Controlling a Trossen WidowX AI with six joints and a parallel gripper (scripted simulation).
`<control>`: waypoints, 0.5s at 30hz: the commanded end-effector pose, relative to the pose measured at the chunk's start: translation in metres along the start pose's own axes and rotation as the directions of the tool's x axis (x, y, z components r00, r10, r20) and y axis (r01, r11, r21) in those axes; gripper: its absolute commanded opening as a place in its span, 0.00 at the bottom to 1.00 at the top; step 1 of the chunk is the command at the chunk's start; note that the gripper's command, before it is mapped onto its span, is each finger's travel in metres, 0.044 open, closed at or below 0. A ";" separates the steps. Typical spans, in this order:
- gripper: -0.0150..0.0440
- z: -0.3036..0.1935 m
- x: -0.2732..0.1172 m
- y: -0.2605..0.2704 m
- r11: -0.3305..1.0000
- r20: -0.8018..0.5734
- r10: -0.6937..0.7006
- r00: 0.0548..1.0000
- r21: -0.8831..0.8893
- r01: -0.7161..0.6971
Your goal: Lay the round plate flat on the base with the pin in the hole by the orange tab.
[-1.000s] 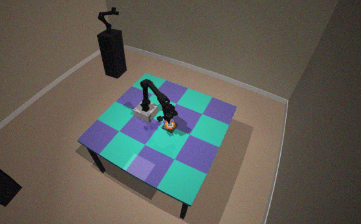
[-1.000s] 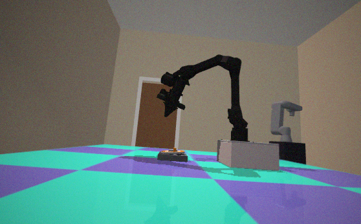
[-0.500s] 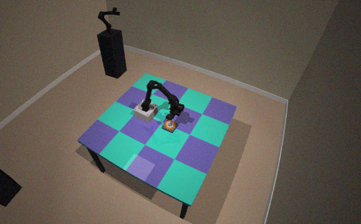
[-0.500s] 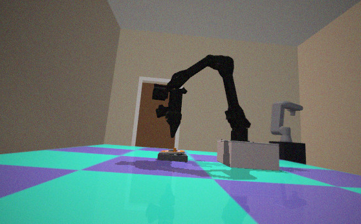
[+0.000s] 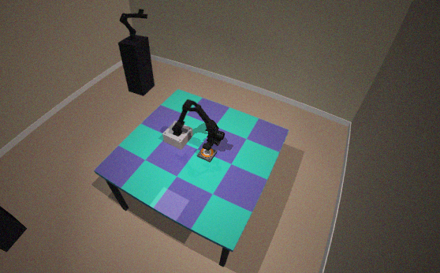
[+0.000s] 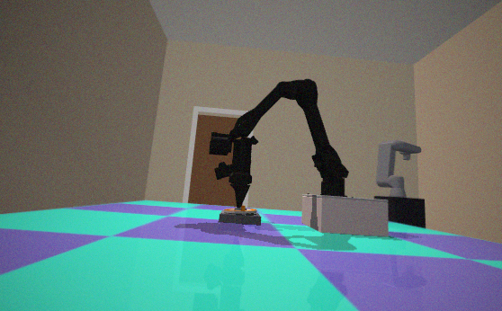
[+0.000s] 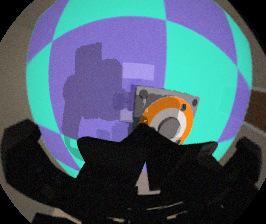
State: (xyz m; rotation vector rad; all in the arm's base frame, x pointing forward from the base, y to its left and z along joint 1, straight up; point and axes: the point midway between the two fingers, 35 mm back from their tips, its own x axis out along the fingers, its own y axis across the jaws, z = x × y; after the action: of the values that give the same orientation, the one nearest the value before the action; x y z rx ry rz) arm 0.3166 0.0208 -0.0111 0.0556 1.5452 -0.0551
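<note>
The gripper (image 6: pixel 241 200) points straight down with its fingers pressed together on nothing, its tip just above the round plate (image 6: pixel 240 210) on the grey base (image 6: pixel 240 218). Beyond the base stands the arm's pale mounting block (image 6: pixel 345 214). Checkered table (image 5: pixel 230 189) surface extends around the base on all sides, its edges well apart from it.

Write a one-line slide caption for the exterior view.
Black arm arched over the checkered table, its shut gripper pointing straight down at the orange-rimmed plate on its grey base.

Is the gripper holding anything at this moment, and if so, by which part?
Nothing is held. The gripper is shut with nothing between its fingers, its tip pointing down just over the round plate.
</note>
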 end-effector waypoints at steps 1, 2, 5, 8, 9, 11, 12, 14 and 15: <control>0.25 0.001 0.001 0.002 1.000 0.011 0.007 1.000 -0.006 -0.007; 0.25 0.001 0.001 0.002 1.000 0.011 0.007 1.000 -0.006 -0.007; 0.25 -0.003 0.001 0.002 1.000 0.011 0.007 1.000 -0.006 -0.007; 0.25 -0.007 0.002 0.003 1.000 0.010 0.007 1.000 -0.006 -0.007; 0.25 -0.008 0.002 0.003 1.000 0.010 0.007 1.000 -0.006 -0.007; 0.25 -0.010 0.002 0.003 1.000 0.010 0.007 1.000 -0.006 -0.007; 0.25 -0.012 0.002 0.003 1.000 0.010 0.007 1.000 -0.006 -0.007; 0.25 -0.014 0.003 0.003 1.000 0.010 0.007 1.000 -0.006 -0.007; 0.25 -0.015 0.003 0.002 1.000 0.010 0.007 1.000 -0.006 -0.007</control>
State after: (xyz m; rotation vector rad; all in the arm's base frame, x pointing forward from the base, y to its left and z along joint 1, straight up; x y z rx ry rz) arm 0.3072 0.0240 -0.0134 0.0500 1.5310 -0.0431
